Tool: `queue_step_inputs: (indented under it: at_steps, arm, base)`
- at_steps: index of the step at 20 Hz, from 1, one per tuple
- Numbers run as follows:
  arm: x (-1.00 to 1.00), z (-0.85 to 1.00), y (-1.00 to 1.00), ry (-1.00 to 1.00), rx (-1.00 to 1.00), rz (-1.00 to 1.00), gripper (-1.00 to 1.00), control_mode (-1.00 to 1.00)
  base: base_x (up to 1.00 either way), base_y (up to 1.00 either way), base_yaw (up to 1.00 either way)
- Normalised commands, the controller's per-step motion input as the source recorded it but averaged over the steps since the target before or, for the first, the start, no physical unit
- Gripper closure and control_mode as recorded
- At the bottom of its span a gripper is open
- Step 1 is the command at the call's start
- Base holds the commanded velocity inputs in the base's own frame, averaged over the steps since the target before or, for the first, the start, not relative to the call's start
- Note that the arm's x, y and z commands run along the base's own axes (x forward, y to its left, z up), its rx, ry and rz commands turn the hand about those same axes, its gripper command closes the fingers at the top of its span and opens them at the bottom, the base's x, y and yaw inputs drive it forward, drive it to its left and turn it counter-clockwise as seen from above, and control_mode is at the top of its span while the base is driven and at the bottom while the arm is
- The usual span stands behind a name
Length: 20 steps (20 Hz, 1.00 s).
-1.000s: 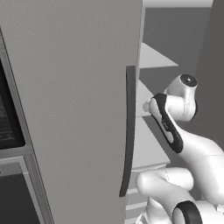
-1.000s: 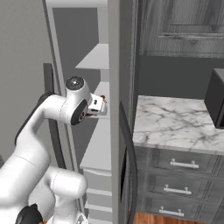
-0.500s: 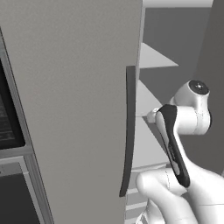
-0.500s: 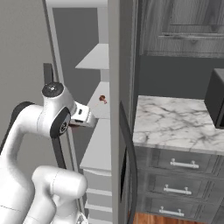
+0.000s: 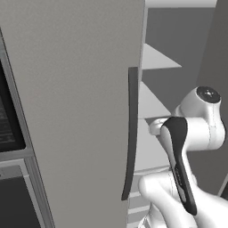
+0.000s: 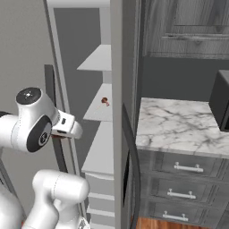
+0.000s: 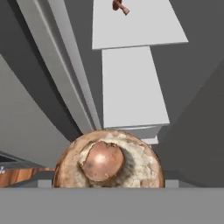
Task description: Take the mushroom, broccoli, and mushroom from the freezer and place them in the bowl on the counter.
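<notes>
You have two mushrooms to count here. One brown mushroom (image 7: 108, 159) sits right up against the hand camera, stem toward the lens, at the spot where the finger tips would rise. The jaws stand wide, and the mushroom appears to be gripped between them, though the fingers themselves are hidden behind it. A second, small reddish-brown mushroom (image 6: 104, 101) lies on a white shelf (image 6: 100, 109) inside the freezer (image 5: 75, 111), well apart from the first; in the hand view it shows at the top edge (image 7: 119, 6).

From the right base view you see three white shelves stacked in the open freezer, with drawer fronts below them. The gripper (image 6: 71, 127) is outside the compartment, level with the mushroom shelf and to its left.

The freezer door stands swung open beside the arm, the closed neighbouring door's long dark bar handle (image 5: 130, 133) running vertically just beside the forearm. To the right of the freezer wall lies the counter (image 6: 179, 127), with three drawers with silver handles beneath it. A dark appliance (image 6: 220, 100) stands at its far right.
</notes>
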Motion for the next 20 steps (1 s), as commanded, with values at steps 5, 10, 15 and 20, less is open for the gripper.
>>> queue_step_inputs:
  at_steps: [5, 10, 15, 20]
  arm:
    - [-0.12, 0.31, 0.10, 0.03, 0.00, 0.00, 1.00, -1.00]
    - [-0.20, 0.09, 0.00, 0.00, 0.00, 0.00, 1.00, -1.00]
    - [-0.10, 0.00, 0.00, 0.00, 0.00, 0.00, 1.00, 1.00]
    - [0.00, 0.00, 0.00, 0.00, 0.00, 0.00, 1.00, 1.00]
  base:
    - [0.00, 0.00, 0.00]
    - [0.00, 0.00, 0.00]
    - [-0.26, 0.00, 0.00]
    - [-1.00, -0.37, 0.00]
